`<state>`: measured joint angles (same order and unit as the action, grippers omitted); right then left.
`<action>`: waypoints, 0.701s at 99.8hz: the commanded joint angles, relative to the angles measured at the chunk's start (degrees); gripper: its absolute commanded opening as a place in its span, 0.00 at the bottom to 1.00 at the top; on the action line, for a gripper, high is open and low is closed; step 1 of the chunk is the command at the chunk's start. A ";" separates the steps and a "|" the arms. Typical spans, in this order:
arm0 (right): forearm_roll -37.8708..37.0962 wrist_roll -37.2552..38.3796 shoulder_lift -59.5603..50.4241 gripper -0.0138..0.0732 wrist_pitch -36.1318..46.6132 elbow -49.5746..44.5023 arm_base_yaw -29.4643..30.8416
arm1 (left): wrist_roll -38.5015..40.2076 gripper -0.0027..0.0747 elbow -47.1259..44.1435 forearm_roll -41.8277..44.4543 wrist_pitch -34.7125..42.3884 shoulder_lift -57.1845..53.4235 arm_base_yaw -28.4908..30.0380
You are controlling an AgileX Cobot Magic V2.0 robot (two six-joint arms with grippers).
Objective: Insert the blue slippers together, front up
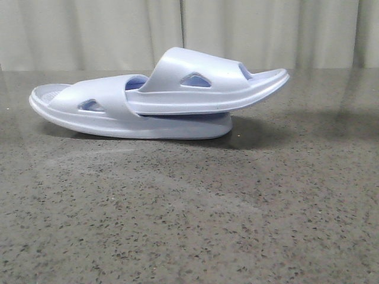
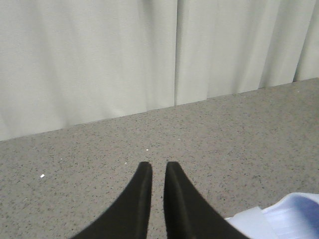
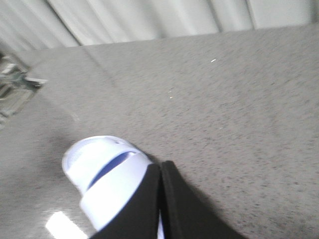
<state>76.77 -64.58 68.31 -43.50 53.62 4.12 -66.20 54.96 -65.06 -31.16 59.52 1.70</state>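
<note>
A staged test bench: speckled grey countertop (image 1: 189, 225) before pale curtains (image 1: 118, 29).

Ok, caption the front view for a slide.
Blue slippers nested on the speckled table, one tucked under the other's strap.

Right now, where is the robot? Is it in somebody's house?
Probably not a house; more likely a test room. A grey speckled table stands before a plain pale curtain, and on it lie only the blue slippers, one tucked into the other.
</note>
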 commanded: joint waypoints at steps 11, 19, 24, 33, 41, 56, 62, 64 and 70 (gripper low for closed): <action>-1.60 -2.44 -12.97 0.07 21.72 -9.63 -10.42 | -0.45 0.05 -6.66 0.30 13.13 -7.76 -7.27; -3.42 -2.44 -18.45 0.07 28.99 -14.46 -14.94 | -0.48 0.05 -10.29 -1.00 16.79 -11.28 -9.95; -3.67 -2.44 -21.43 0.07 32.97 -17.67 -17.42 | -0.48 0.05 -12.39 -2.02 18.13 -13.62 -11.01; -3.67 -2.44 -26.79 0.07 37.94 -23.71 -20.73 | -0.48 0.05 -16.50 -4.32 19.14 -17.61 -12.10; -2.04 -2.44 -30.85 0.07 39.02 -28.96 -22.11 | -0.48 0.05 -20.38 -5.59 19.85 -20.87 -12.61; -0.06 -2.44 -37.47 0.07 39.79 -36.15 -22.23 | -3.39 0.05 -28.59 -10.29 22.85 -27.88 -12.61; -0.04 -2.44 -39.85 0.07 40.58 -37.89 -22.23 | -5.95 0.05 -31.69 -13.13 23.74 -31.32 -12.61; 0.06 -2.44 -40.50 0.07 40.70 -38.18 -22.23 | -6.48 0.05 -32.64 -14.20 24.11 -32.06 -12.61; 0.06 -2.44 -41.83 0.07 40.83 -38.96 -22.23 | -7.60 0.05 -34.91 -16.30 24.73 -35.14 -12.61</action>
<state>76.02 -66.13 28.44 -4.76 14.40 -17.99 -71.44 21.60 -76.41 -9.20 28.26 -10.58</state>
